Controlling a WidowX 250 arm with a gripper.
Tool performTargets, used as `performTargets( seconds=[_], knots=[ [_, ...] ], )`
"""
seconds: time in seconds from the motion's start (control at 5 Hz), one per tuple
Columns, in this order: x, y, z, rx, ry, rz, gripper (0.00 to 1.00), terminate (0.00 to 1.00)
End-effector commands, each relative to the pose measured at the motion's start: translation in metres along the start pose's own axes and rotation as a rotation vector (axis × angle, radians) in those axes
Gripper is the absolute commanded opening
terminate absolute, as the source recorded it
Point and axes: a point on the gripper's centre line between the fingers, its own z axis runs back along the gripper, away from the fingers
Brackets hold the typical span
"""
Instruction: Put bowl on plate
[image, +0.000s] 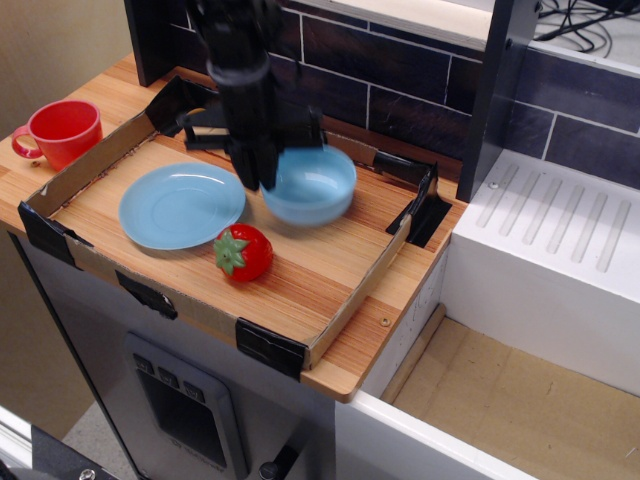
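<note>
The light blue bowl (312, 187) is lifted a little above the wooden tray floor, tilted slightly, to the right of the plate. My black gripper (262, 176) is shut on the bowl's left rim, coming down from above. The flat light blue plate (181, 205) lies on the tray floor at the left, bare, just left of the gripper. The bowl's left wall is partly hidden behind the fingers.
A red strawberry toy (243, 251) lies in front of the plate and bowl. A cardboard-walled tray (150, 291) surrounds them. A red handled cup (62, 132) stands outside at the left. A white sink unit (560, 240) is at the right.
</note>
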Motion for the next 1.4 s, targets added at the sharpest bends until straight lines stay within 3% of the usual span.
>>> performTargets(
  seconds=[0.0,0.2,0.6,0.8,1.2],
  knots=[
    [0.023,0.026,0.048,-0.019,-0.062,0.038,0.0,0.0],
    [0.023,0.053,0.042,0.055,-0.072,0.032,0.0,0.0],
    [0.012,0.093,0.025,0.094,-0.052,-0.036,0.0,0.0],
    [0.007,0.1,0.014,0.132,-0.055,-0.063,0.0,0.0],
    [0.004,0.1,0.002,0.137,-0.045,-0.055,0.0,0.0]
  ],
)
